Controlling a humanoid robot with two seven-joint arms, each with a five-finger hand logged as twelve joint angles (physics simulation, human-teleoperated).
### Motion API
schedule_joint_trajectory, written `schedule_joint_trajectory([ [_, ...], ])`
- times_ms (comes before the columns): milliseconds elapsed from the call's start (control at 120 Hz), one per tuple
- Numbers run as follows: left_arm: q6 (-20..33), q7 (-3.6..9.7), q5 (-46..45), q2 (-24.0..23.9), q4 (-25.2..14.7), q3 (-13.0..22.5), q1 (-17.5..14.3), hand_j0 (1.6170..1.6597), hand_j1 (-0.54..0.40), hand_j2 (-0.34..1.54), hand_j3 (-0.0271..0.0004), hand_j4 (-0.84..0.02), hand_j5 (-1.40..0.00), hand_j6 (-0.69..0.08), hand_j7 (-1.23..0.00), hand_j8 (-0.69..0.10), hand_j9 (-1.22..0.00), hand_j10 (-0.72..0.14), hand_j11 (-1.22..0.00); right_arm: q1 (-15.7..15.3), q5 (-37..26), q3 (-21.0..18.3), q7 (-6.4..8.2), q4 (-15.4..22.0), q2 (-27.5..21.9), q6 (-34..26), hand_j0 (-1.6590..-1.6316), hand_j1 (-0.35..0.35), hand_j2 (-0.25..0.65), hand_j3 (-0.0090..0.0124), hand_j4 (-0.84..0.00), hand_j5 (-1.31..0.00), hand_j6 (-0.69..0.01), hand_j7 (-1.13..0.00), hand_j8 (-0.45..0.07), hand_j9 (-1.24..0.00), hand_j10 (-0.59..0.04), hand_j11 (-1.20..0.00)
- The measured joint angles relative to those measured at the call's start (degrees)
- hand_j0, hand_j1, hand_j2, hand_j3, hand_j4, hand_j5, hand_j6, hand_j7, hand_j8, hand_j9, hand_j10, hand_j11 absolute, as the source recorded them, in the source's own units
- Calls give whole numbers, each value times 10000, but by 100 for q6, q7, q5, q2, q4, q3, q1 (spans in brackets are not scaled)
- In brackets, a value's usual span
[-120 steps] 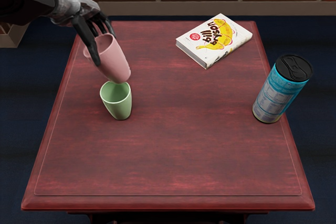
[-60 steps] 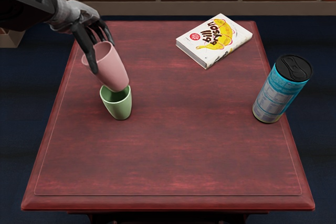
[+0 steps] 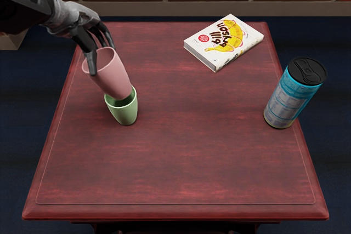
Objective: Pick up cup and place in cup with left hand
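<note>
Gripping the pink cup (image 3: 113, 76) near its rim, the left hand (image 3: 79, 21) leaves the base free, likely for nesting. Beneath the fingers (image 3: 91, 53), that base meets the green cup's mouth in view; contact unclear. Green cup (image 3: 125, 114) stands upright, suiting entry. Farther out: book (image 3: 224, 42), then can (image 3: 292, 96).

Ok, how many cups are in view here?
2: the pink cup, held by the left hand, and the green cup below it, standing on the table.
</note>
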Motion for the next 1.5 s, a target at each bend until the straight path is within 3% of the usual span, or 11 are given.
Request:
schedule_joint_trajectory([
  [175,16,3,-65,0,-29,42,-4,16529,-3952,12295,0,-6663,-9661,-4704,-9617,-5038,-9659,-7017,-9749,0,0,1,0,-2,0,1,-16581,-3116,-65,0,-309,-404,-308,-405,-309,-404,-310,-404],
  [333,18,4,-103,9,-63,86,-30,16542,-3765,11520,0,-6706,-9816,-4760,-9618,-5000,-9660,-7112,-9708,0,0,6,0,-5,0,1,-16581,-3116,-65,0,-309,-404,-308,-404,-309,-404,-310,-404],
  [450,28,4,-96,9,-73,97,-30,16559,-4391,7356,0,-6957,-9693,-5797,-9571,-5927,-9592,-7194,-9619,0,0,7,0,-7,0,-1,-16581,-3116,-64,0,-309,-404,-308,-404,-309,-404,-310,-404],
  [575,36,4,-93,13,-73,102,-30,16569,-4754,4653,0,-7082,-9561,-6454,-9495,-6524,-9506,-7211,-9521,0,0,8,0,-8,0,-2,-16581,-3116,-64,0,-309,-404,-308,-404,-309,-404,-310,-404],
  [725,47,4,-28,102,133,20,3,16575,-596,2259,0,-3511,-4734,-3211,-4703,-3245,-4708,-3574,-4715,0,1,8,0,-9,0,-5,-16581,-3116,-64,0,-309,-404,-308,-404,-309,-404,-310,-404],
  [892,32,4,-54,341,89,-11,55,16578,1687,1000,0,-1561,-2094,-1431,-2079,-1445,-2081,-1587,-2084,0,0,8,1,-9,0,-6,-16581,-3116,-64,0,-309,-404,-308,-404,-309,-404,-310,-404],
  [1092,-492,4,-1023,662,-81,-34,137,16580,2814,374,0,-599,-788,-554,-781,-558,-782,-606,-782,0,7,8,0,-2,0,-5,-16581,-3115,-64,0,-310,-405,-309,-405,-310,-405,-311,-405],
  [1367,-1949,4,-2637,2008,-282,-203,261,16580,3311,88,0,-162,-205,-151,-203,-151,-203,-162,-203,0,9,8,0,0,0,-5,-16581,-3116,-64,0,-309,-404,-308,-404,-309,-404,-310,-404],
  [1500,-2273,4,-3097,2591,-510,-214,455,16580,3393,37,0,-84,-106,-78,-105,-78,-105,-85,-105,0,9,8,0,2,0,-5,-16581,-3116,-64,0,-309,-404,-308,-404,-309,-404,-309,-404],
])
